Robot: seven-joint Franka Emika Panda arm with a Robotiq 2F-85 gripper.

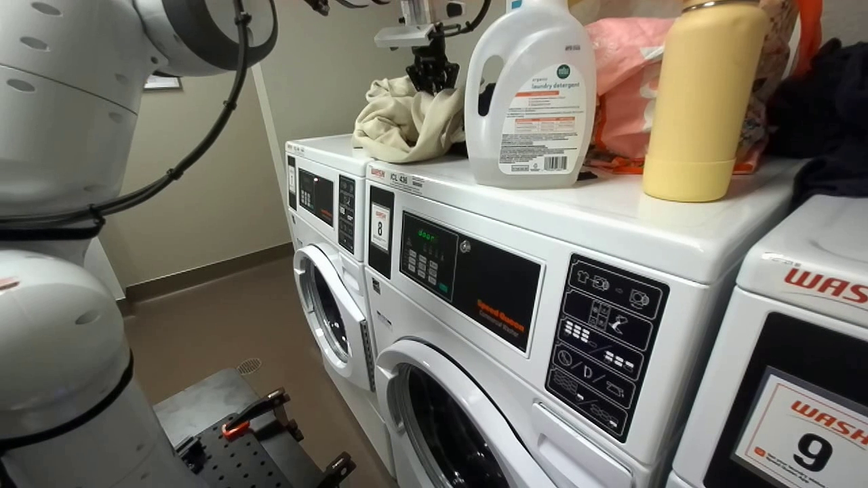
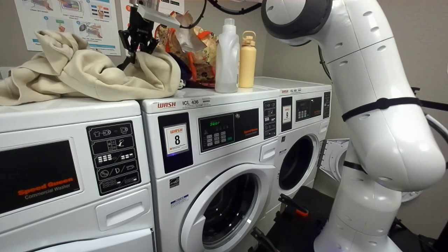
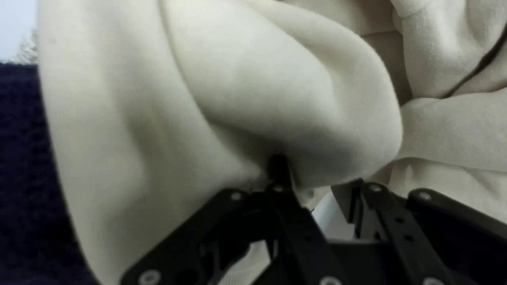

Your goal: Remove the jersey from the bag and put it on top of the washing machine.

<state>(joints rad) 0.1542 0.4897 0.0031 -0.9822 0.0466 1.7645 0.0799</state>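
The beige jersey (image 1: 400, 122) lies bunched on top of the washing machines (image 1: 563, 196). In the other exterior picture it also shows (image 2: 87, 75), spread across the left machine and onto machine 8. My gripper (image 1: 435, 83) points down into the jersey, and it shows so in an exterior view too (image 2: 140, 52). In the wrist view the gripper (image 3: 313, 174) has its fingers apart, with a fold of the jersey (image 3: 277, 87) over and between them. The left fingertip is sunk in the cloth. A floral bag with orange trim (image 2: 203, 61) stands behind, right of the jersey.
A detergent bottle (image 1: 532, 102) and a yellow water bottle (image 1: 702, 108) stand on machine 8 near the bag. Dark navy cloth (image 3: 27, 166) lies beside the jersey. More dark cloth (image 1: 824, 122) lies at the far right. Machine 8's round door (image 2: 227, 210) is below.
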